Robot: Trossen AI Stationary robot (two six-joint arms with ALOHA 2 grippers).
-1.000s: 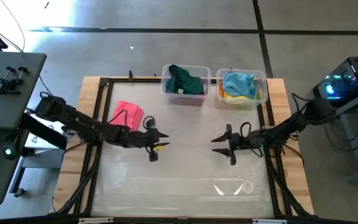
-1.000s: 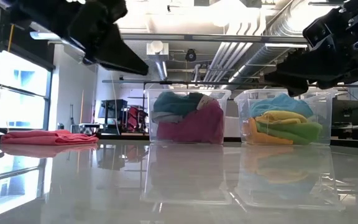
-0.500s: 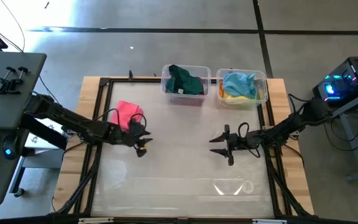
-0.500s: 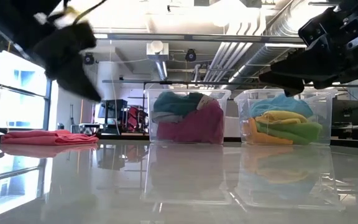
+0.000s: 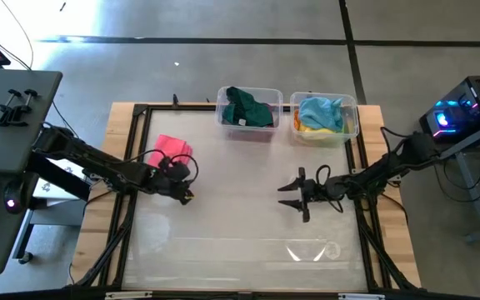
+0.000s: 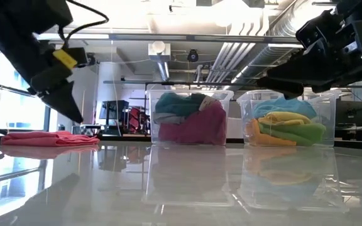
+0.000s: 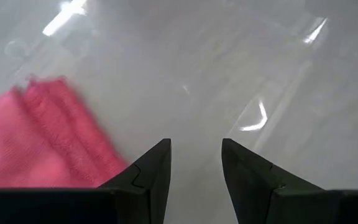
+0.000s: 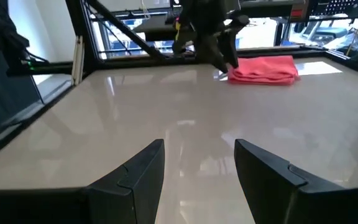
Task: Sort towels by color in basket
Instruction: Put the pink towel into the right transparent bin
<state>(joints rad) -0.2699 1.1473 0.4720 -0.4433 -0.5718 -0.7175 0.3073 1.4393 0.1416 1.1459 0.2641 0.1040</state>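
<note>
A folded pink towel [image 5: 172,150] lies flat on the table toward its left far part; it also shows in the low view [image 6: 49,139]. My left gripper [image 5: 185,194] is open and hovers just to the near right of it, fingers slanting down, touching nothing. In the left wrist view the towel [image 7: 36,143] lies beside the open gripper [image 7: 194,146]. My right gripper [image 5: 288,197] waits open above the table's right middle, pointing left. Other towels fill two clear bins at the far edge.
The left bin [image 5: 249,123] holds dark green, teal and magenta towels [image 6: 190,122]. The right bin [image 5: 324,133] holds light blue, yellow, orange and light green ones [image 6: 288,125]. A black frame [image 5: 127,167] borders the table. The glossy top between the arms and toward the near edge is bare.
My left gripper has moved toward the table's left, toward the pink towel, and has tipped its fingers downward while staying open. The towel has not moved.
</note>
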